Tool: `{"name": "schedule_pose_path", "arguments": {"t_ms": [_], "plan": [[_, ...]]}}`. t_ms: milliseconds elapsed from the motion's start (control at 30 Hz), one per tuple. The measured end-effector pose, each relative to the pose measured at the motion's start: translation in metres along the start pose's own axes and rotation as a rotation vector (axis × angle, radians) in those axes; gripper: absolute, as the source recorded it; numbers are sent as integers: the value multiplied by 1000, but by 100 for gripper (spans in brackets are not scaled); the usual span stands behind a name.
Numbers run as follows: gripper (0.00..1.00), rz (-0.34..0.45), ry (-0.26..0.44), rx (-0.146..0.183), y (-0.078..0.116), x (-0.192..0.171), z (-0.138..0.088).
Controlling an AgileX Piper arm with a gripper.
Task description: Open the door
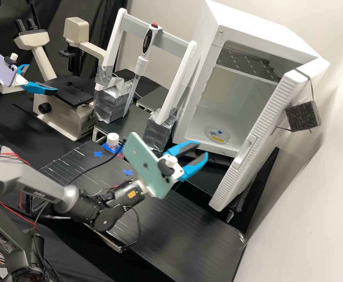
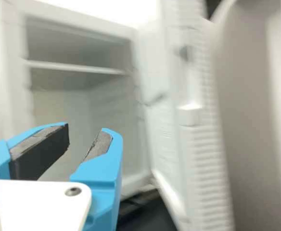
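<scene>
The tool (image 1: 203, 149) has its blue fingers apart, held out near the door (image 1: 259, 124), with a gap between it and the door in the high view. In the wrist view, the dark pads (image 2: 44, 148) stand apart too. On the wrist behind the tool, a green phone (image 1: 142, 161) covers part of the arm's end.

The door stands wide open, swung out from the side of a white cabinet (image 1: 214, 105), and looks tilted in the high view. It is white plastic, finely ribbed along the long narrow side that shows, with a smooth handle (image 1: 245, 152) jutting out from the ribs. A black strap (image 1: 307, 75) goes around its upper corner and carries a rough dark block (image 1: 301, 116).

In the high view, the door's inner face is turned mostly out of sight. The wrist view does show a pale, smooth stretch of it, but the frame cuts off both ends of the door.

Inside the cabinet are a shelf (image 1: 248, 62), partly behind the door, and a round dish (image 1: 210, 136) with blue and yellow pieces, too small to tell what they are.
</scene>
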Motion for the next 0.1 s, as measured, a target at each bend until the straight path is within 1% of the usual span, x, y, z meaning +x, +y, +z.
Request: {"name": "schedule_pose_path", "arguments": {"t_ms": [100], "plan": [[100,-46,64,39,-17,-16,-11]]}}
